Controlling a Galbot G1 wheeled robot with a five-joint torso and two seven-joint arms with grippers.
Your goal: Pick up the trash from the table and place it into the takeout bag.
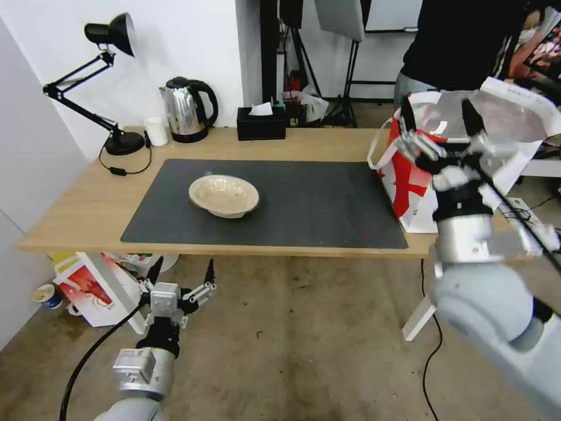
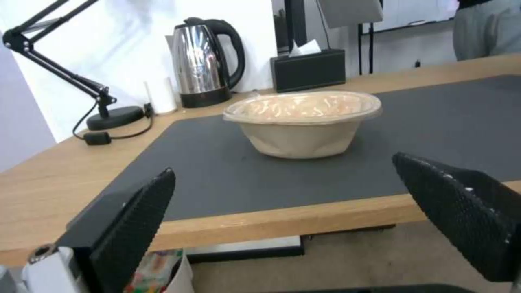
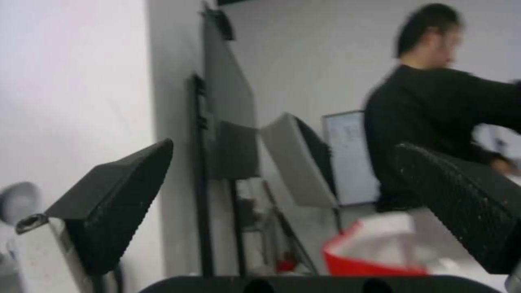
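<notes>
Both jaws gape empty, the right gripper over the takeout bag, the left gripper in front of the table, so reaching for the beige bowl may clip the edge.

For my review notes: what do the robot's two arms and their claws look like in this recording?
Both arms are built of light grey, rounded segments with a silver metal wrist collar and a black band above it. Each ends in a white-and-black housing carrying two black tapered fingers with dimpled, textured pads. A black cable trails from each arm. The left claw sits low before the table; the right claw is raised at the takeout bag.
</notes>
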